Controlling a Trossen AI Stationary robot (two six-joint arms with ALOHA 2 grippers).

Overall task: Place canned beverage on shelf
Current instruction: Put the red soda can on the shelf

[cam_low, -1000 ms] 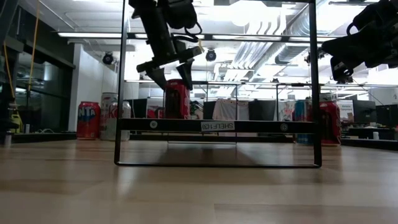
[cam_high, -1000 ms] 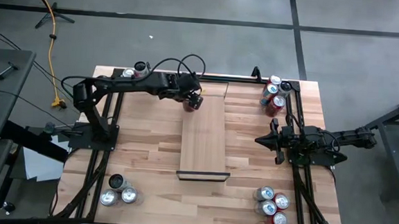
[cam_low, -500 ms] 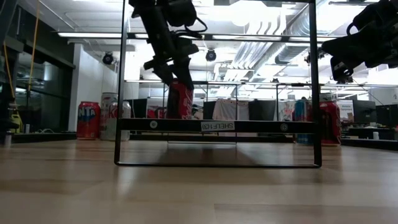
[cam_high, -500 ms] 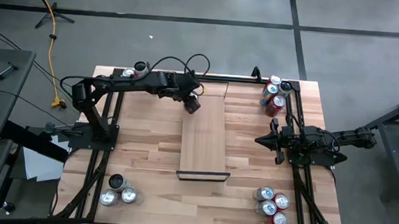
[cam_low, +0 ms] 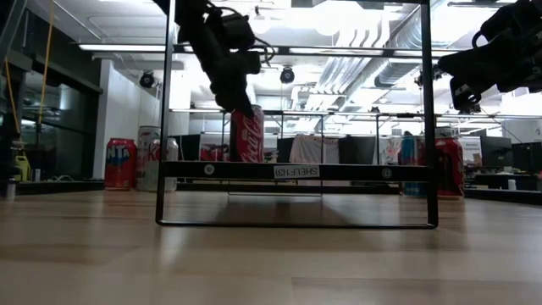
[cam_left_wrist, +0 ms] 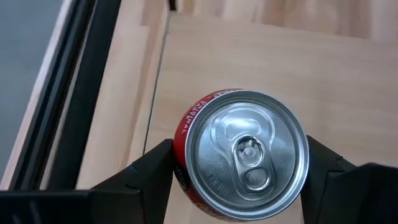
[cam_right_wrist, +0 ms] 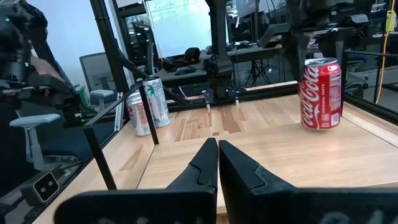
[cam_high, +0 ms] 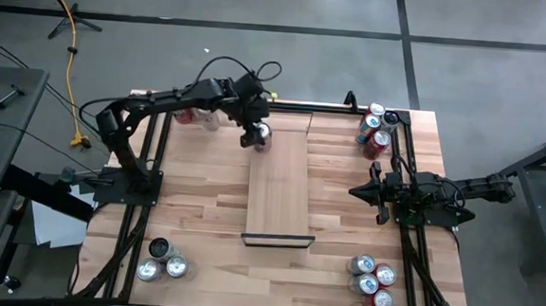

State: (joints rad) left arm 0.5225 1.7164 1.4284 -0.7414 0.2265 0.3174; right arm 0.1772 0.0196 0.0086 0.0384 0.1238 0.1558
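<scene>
A red canned beverage (cam_left_wrist: 245,152) stands tilted at the far left corner of the shelf (cam_high: 278,191), a pale board with black rails. My left gripper (cam_high: 255,133) reaches down onto the can from the table's far left and is closing on it. The low view shows the can (cam_low: 247,134) below the gripper, its base hidden behind the shelf's rail (cam_low: 296,170). My right gripper (cam_right_wrist: 217,155) is shut on nothing and waits at the table's right side (cam_high: 354,189), pointing level toward the shelf. My left gripper has the can between its two fingers (cam_left_wrist: 155,171), one on each side of the upper wall just under the silver rim (cam_left_wrist: 186,143). The fingers come from above, slanting down. The can leans to one side, its base at the shelf board (cam_right_wrist: 321,124); whether it rests there I cannot tell.
Groups of cans stand at the table's corners: far right (cam_high: 374,129), near right (cam_high: 372,281), near left (cam_high: 162,260), and far left (cam_high: 197,118) under my left arm. A black frame (cam_low: 428,110) rings the table. The shelf's near part is bare.
My left gripper has rolled about its wrist and is closing on the can's top; its fingers stood open above the can before. The arm has swung slightly toward the far left. The can stood upright before, is tilted now, and has shifted a little.
</scene>
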